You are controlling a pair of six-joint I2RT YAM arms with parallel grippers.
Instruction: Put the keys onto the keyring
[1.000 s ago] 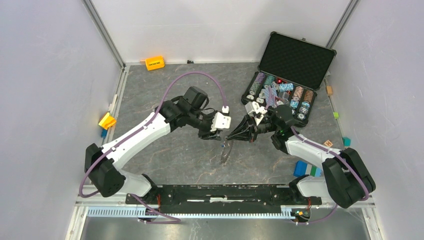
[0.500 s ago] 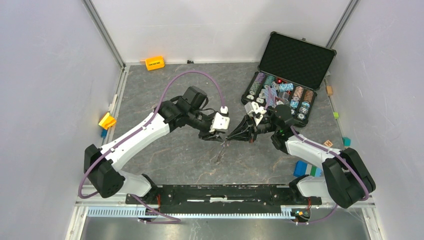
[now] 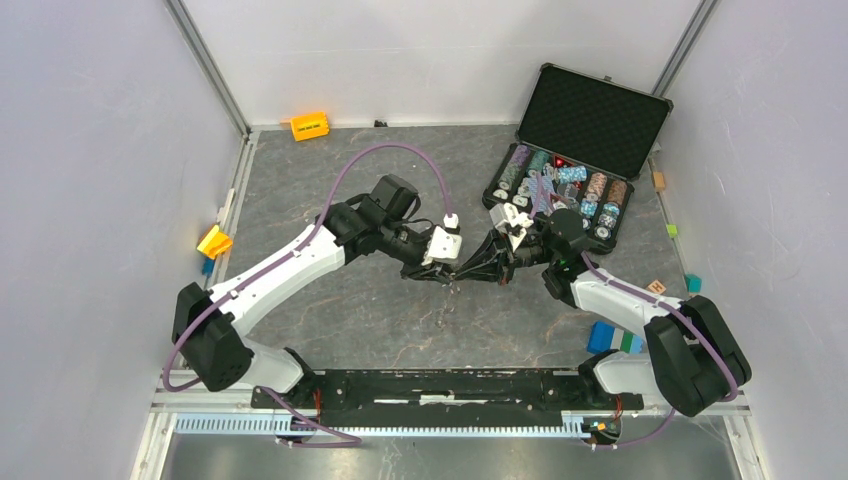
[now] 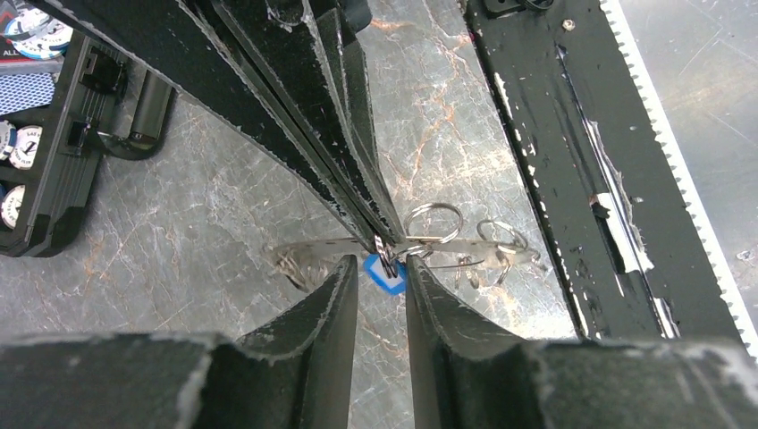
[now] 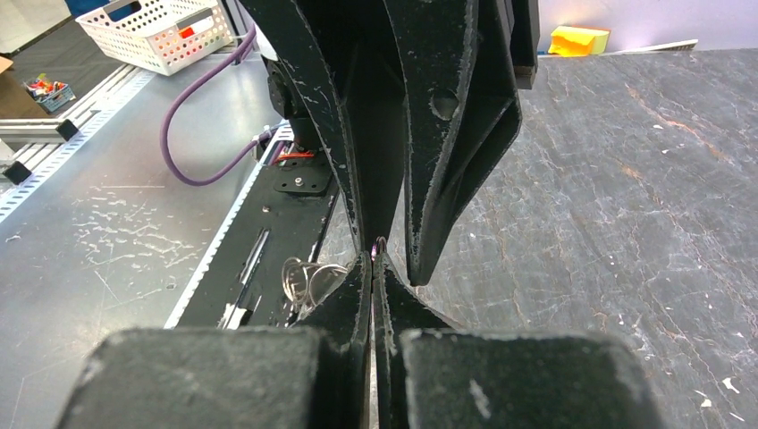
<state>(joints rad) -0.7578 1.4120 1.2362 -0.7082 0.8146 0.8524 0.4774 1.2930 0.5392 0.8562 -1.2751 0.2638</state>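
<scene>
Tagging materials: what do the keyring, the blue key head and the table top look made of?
Keyring: thin polished metal, silver glints. Blue key head: likely plastic, flat opaque colour. Table top: grey marble-veined, stone or printed laminate; cannot tell.

Bright, even light falls from overhead; the walls [image 3: 90, 200] look washed pale, and the table [image 3: 330, 330] carries only faint, soft shadows. In both wrist views the nearest fingers [image 4: 304, 357], at six o'clock, are blurred. The keyring [image 4: 465, 242] looks soft, perhaps from motion.
</scene>
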